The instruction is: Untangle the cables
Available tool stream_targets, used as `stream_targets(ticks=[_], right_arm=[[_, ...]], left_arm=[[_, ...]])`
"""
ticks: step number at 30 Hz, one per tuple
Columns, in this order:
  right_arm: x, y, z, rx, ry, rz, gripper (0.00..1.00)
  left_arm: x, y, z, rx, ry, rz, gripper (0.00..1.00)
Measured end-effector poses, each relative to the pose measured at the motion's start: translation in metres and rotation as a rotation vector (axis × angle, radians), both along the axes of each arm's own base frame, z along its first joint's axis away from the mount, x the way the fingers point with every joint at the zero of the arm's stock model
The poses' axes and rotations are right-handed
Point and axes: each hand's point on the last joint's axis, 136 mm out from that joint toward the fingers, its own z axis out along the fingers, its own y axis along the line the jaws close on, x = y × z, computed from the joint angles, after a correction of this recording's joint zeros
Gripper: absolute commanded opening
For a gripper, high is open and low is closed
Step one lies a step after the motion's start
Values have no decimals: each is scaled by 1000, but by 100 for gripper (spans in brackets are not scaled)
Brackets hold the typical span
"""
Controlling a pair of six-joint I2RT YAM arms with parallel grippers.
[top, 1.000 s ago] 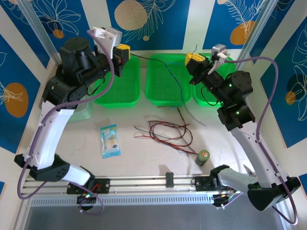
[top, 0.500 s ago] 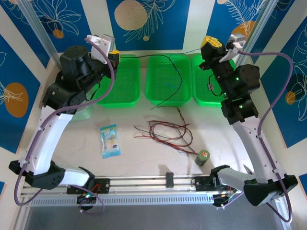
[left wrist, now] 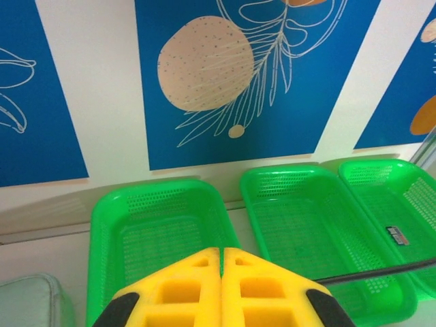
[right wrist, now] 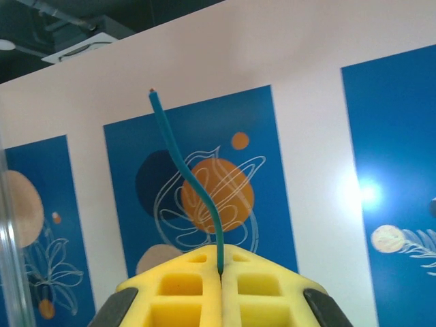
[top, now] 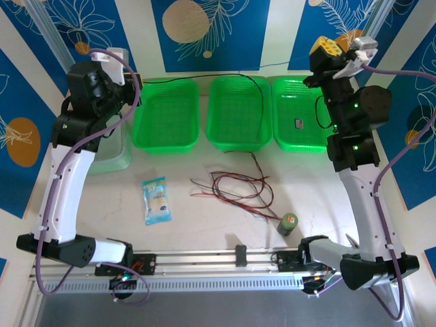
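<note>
evidently, left hand is clamped on black cable, right hand on blue-grey cable; held wide apart, presumably to separate them.

blue leaf-print wall panels, white strips between (evenly lit), pale table

Top camera looks down from behind the arms over table and baskets. Left wrist camera faces the same baskets and wall; right wrist camera tilts up at wall.
</note>
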Motion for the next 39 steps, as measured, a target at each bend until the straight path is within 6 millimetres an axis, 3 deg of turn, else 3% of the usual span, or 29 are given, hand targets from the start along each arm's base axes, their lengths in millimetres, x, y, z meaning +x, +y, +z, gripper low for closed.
stream_targets(ticks=[7,10,13,15,21,31,39], right_arm=[[4,-30,5,8,-2,-76,0],[5,-36,4,10,6,-85,0],[4,-40,7,12,3,-93,0],[1,-43,11,12,-7,-99,0],[0,-50,13,9,-14,-113,0],[-4,-72,15,24,-18,-171,0],[-16,-77,23,25,-44,-190,0]], left_arm=[[4,28,-1,-41,21,74,0],[2,56,-2,-75,14,163,0],[-13,89,-6,-119,11,265,0],[-24,104,3,-144,-20,313,0],[-40,118,27,-174,-87,354,0],[-45,158,23,-175,-80,464,0],[-51,183,21,-192,-73,512,0]])
